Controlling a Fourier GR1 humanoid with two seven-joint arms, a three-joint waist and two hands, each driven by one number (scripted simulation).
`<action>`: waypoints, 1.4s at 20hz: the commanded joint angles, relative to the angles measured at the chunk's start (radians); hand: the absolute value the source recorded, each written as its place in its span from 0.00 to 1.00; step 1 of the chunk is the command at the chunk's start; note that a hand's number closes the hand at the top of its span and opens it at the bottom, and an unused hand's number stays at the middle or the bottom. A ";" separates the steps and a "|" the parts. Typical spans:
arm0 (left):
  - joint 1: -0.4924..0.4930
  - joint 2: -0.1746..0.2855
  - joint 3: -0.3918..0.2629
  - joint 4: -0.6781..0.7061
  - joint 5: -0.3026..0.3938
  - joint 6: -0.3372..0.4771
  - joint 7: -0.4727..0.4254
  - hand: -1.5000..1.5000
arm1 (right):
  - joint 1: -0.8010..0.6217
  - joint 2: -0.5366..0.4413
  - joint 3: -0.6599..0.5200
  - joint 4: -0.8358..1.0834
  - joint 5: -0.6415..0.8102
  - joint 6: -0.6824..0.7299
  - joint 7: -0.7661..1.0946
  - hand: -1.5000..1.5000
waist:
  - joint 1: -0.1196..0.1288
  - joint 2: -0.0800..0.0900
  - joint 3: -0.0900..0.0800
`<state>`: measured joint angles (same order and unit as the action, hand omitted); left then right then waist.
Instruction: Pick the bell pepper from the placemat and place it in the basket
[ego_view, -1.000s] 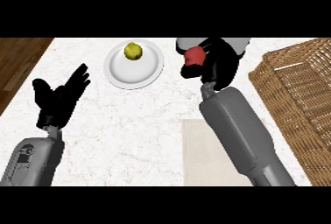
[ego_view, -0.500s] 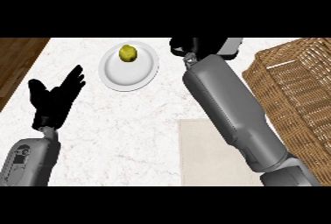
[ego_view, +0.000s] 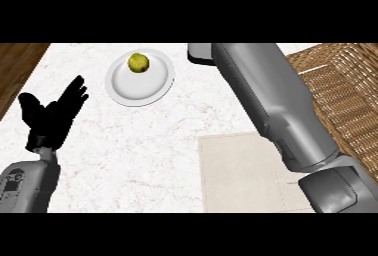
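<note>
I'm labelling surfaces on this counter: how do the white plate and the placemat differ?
The plate is round and white; the placemat is rectangular and beige. The plate carries a yellow-green fruit; nothing shows on the placemat's visible part. The plate lies fully in sight, farther from the robot; the placemat, nearer, is partly covered by the right forearm. Both lie flat on the marble counter.

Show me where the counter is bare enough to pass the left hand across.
Bare marble counter lies on the near side of the plate, between the left hand and the placemat, whose left part is also free. The right side is crowded: the right forearm runs beside the basket.
</note>
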<state>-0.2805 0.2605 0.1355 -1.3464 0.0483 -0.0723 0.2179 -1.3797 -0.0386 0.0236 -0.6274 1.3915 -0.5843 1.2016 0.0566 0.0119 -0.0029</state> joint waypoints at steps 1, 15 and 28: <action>-0.017 0.007 0.008 -0.005 -0.011 0.022 0.028 0.50 | -0.068 -0.030 -0.056 0.069 0.071 -0.054 0.199 1.00 | -0.014 0.000 0.001; 0.049 -0.007 0.012 -0.038 -0.004 0.023 0.014 0.50 | 0.002 -0.171 -0.175 0.147 0.203 -0.016 0.220 1.00 | -0.042 -0.009 0.002; 0.090 0.011 0.035 -0.045 0.006 -0.001 0.007 0.50 | 0.286 -0.178 -0.267 -0.082 0.161 -0.074 0.041 1.00 | -0.062 -0.015 0.003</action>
<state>-0.1993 0.2665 0.1684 -1.3938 0.0545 -0.0665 0.2208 -1.1609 -0.2276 -0.2248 -0.6472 1.5545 -0.6223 1.1265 -0.0042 -0.0035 0.0000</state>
